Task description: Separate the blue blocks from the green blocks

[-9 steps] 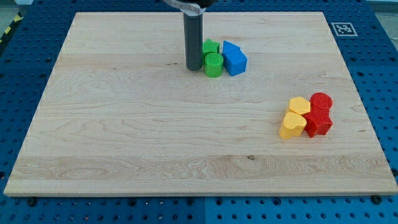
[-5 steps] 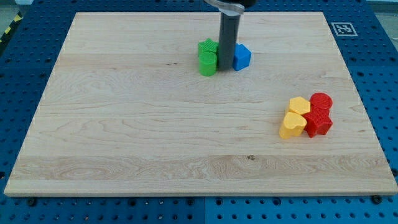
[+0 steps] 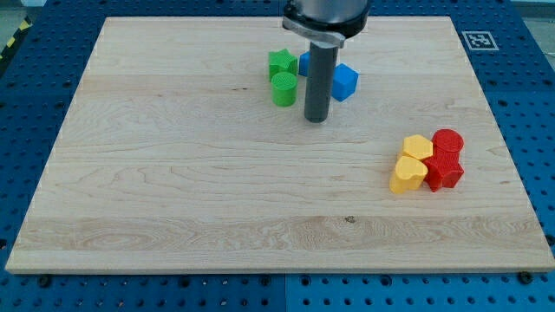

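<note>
Tip (image 3: pixel 316 120): rested on the table, below the gap between the green pair and the blue cube, just apart from all of them.
Claw: none on the arm, only the dark rod (image 3: pixel 319 78); open or closed could not be told.
Green star (image 3: pixel 280 62): lay near the view's top, left of the rod, touching the green cylinder below it.
Green cylinder (image 3: pixel 283 89): stood just left of the rod, at the star's lower edge.
Blue cube (image 3: pixel 344 81): sat just right of the rod, apart from both green blocks.
Second blue block (image 3: pixel 304 62): showed only as a sliver behind the rod, beside the star; shape could not be made out.
Yellow blocks (image 3: pixel 412 164): two, close together at the view's right, well apart from the green and blue group.
Red blocks (image 3: pixel 446 159): two, touching the yellow ones on their right side.
Table (image 3: pixel 173 191): pale wood, on a blue perforated base.
Marker (image 3: pixel 477 39): black and white square at the table's top right corner.
</note>
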Controlling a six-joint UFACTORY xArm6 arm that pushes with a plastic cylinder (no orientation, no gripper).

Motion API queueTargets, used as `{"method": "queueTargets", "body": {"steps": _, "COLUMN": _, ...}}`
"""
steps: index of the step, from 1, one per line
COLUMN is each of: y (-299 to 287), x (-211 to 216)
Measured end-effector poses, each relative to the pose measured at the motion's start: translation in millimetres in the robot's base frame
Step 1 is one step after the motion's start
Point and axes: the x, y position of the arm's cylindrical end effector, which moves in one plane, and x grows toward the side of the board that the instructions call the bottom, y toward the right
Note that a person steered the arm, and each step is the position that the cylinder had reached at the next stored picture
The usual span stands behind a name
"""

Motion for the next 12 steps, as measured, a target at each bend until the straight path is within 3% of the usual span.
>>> {"method": "queueTargets", "body": {"steps": 2, "y": -41.3, "x": -56.6}}
{"method": "queueTargets", "body": {"steps": 3, "y": -39.3, "x": -59.6}}
{"method": "queueTargets", "body": {"steps": 4, "y": -18.7, "x": -48.0}}
{"method": "queueTargets", "body": {"steps": 7, "y": 3.2, "x": -96.6}}
{"method": "queueTargets", "body": {"steps": 8, "y": 54.5, "x": -97.9}}
{"method": "queueTargets", "body": {"steps": 12, "y": -23.2, "x": -163.5}}
